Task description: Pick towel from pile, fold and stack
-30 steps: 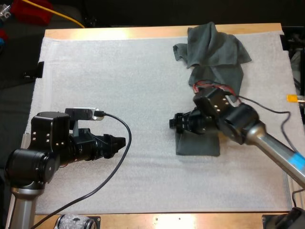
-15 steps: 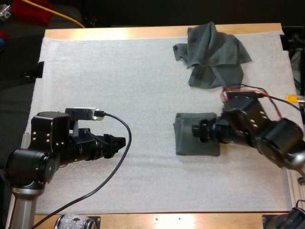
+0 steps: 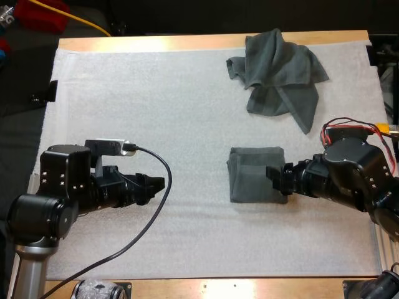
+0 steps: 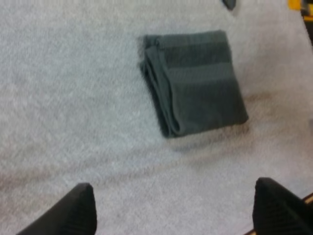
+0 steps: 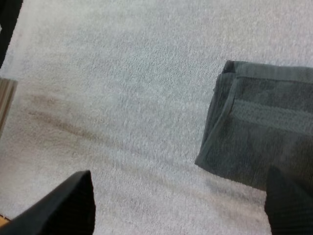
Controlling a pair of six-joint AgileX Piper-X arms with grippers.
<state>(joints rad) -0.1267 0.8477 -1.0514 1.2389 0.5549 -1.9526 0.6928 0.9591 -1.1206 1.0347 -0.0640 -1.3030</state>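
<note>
The folded towel (image 3: 257, 174) lies toward the right edge of the mat (image 3: 156, 93); the crumpled towel (image 3: 280, 71) sits in its far right corner. The right gripper (image 3: 274, 179) (at the folded towel's edge) and the left gripper (image 3: 162, 185) are both spread and empty. Best, I judge, to pinch one loose corner of the crumpled towel.

Folded towel (image 3: 255, 174) dark grey-green, faintly banded — crumpled towel (image 3: 280, 71) the same — white mat (image 3: 156, 93), tan table (image 3: 156, 43)

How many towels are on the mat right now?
2. A crumpled towel lies at the far right of the mat; a folded towel lies nearer, at the right gripper. Its folds could hide another.
</note>
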